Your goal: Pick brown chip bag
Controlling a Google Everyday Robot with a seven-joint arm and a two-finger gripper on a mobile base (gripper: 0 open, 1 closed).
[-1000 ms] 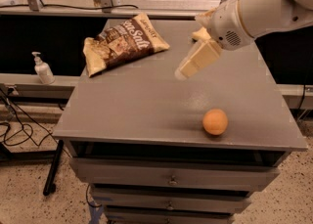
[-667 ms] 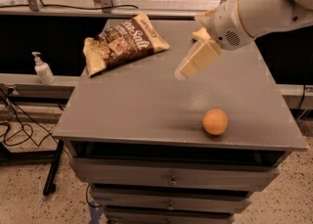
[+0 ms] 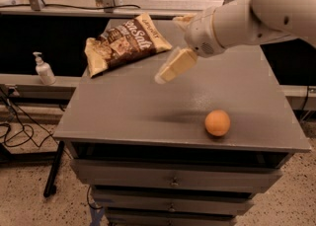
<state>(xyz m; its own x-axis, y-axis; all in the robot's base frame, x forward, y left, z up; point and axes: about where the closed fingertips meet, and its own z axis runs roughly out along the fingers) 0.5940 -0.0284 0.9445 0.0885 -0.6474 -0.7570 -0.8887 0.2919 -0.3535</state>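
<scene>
Brown chip bag (image 3: 126, 42) lies unmoved at the back-left of the grey cabinet top (image 3: 148, 111), well apart from the orange ball (image 3: 217, 123). Gripper (image 3: 176, 64) now sits further left than a second ago, hovering just beside the bag's right end. Released or clenched: cannot tell. Approach appears under way; bag not yet grasped.

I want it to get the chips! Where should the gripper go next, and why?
Probably a short way left, over the brown chip bag. The gripper hangs above the cabinet top just right of the bag, apart from it.
</scene>
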